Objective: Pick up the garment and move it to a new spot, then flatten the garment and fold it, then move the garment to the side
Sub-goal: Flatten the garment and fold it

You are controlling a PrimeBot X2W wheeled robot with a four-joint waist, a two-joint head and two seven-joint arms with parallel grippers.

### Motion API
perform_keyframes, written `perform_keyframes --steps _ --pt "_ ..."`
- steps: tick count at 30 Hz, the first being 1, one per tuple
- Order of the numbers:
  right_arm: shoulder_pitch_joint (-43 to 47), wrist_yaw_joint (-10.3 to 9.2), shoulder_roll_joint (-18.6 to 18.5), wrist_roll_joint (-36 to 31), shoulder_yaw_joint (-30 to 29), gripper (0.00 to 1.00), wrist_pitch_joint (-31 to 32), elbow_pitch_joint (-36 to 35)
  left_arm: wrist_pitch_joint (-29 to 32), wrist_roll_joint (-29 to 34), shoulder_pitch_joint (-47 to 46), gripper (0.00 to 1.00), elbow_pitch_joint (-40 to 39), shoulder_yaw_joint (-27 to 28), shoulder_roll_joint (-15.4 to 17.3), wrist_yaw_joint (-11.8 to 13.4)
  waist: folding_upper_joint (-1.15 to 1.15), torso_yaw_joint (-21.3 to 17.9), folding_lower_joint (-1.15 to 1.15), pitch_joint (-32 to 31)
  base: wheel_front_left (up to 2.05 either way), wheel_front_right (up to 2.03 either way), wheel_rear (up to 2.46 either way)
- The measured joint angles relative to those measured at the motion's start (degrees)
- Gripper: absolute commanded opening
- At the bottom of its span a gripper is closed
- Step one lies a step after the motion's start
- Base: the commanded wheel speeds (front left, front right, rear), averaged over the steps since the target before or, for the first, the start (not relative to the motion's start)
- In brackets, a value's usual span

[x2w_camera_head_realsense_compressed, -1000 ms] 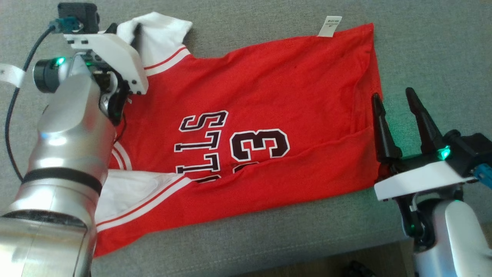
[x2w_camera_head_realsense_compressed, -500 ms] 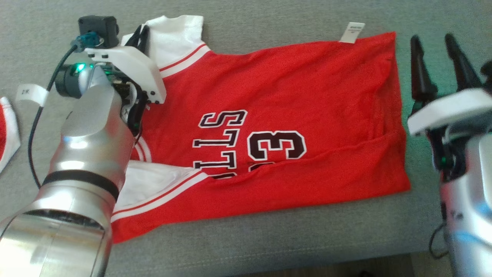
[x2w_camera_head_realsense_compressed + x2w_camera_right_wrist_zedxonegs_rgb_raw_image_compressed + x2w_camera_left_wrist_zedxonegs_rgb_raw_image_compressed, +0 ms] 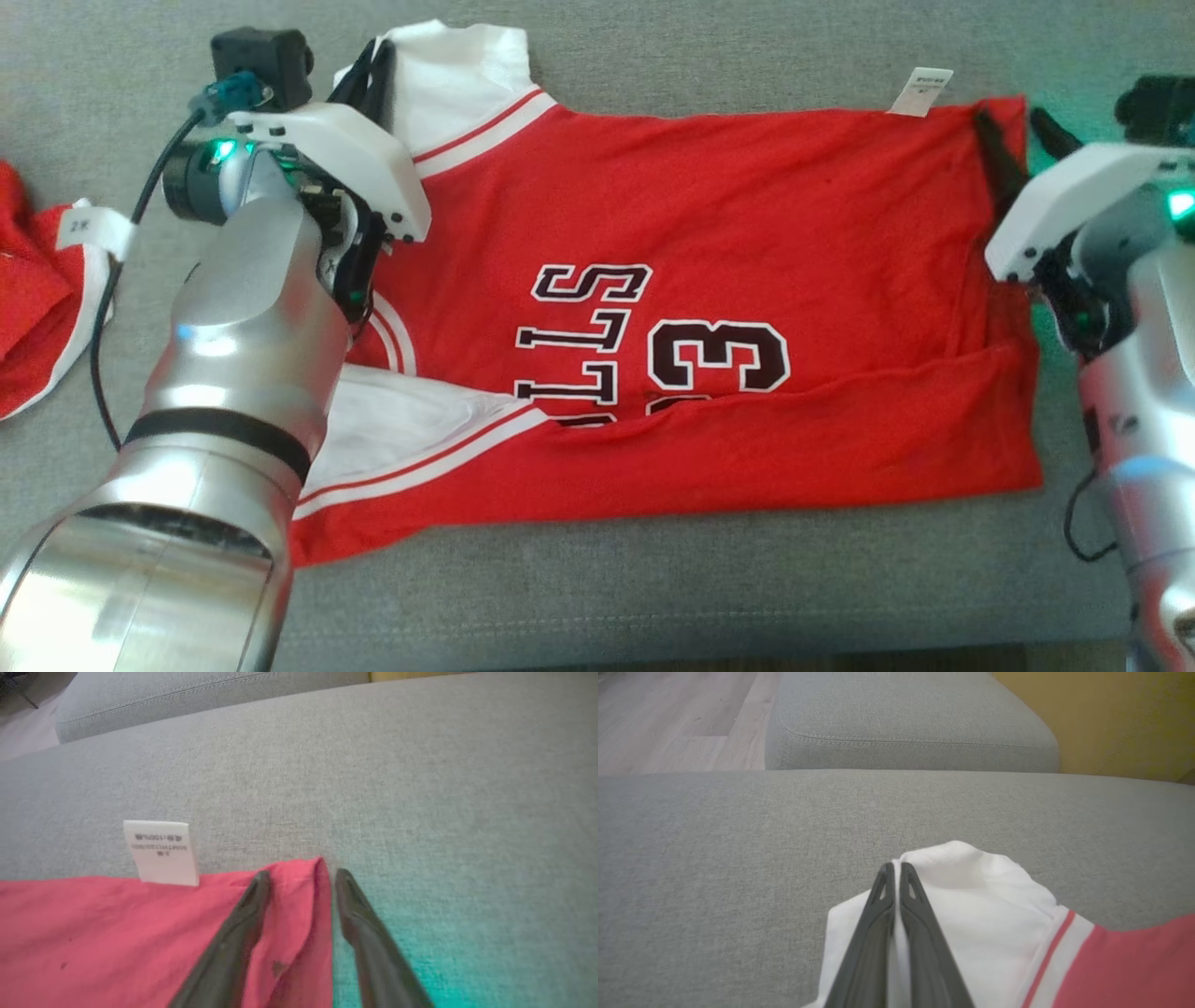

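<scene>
- L gripper point(image 3: 896, 867) clamped on jersey's point(image 3: 709, 233) white sleeve point(image 3: 971, 891).
- R gripper point(image 3: 299, 877) apart, fingers point(image 3: 233, 933) straddling jersey's red corner; tag point(image 3: 161, 851) just left.
- I see jersey flat on sofa point(image 3: 653, 597) btwn both.

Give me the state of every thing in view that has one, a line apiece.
jersey, spread on the cushion, near long edge folded over.
left claw, shut on the white sleeve.
right claw, open, astride the jersey's far hem corner.
care label, lying flat on the cushion.
second red garment, crumpled at the left.
</scene>
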Motion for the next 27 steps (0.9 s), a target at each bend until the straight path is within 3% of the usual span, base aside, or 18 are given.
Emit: perform_keyframes --steps 6,16,27 --pt "-1.14 0.0 -0.58 2.55 1.71 0.0 -3.45 0.42 -0.04 -0.82 0.21 0.0 -4.9 0.87 0.13 0.1 0.0 0.4 0.0 -0.47 0.0 0.0 0.0" --pt "-0.34 0.0 -2.31 6.49 3.47 0.0 -7.67 -5.23 -0.07 -0.59 7.55 0.0 -19.0 4.68 2.65 1.19 0.0 0.04 0.0 -1.64 0.0 0.0 0.0" --pt "10.56 0.0 -3.5 11.92 3.25 0.0 -7.8 -15.18 -0.08 1.4 22.47 0.0 -40.06 7.76 4.28 2.57 0.0 0.1 0.0 -3.23 0.0 0.0 0.0"
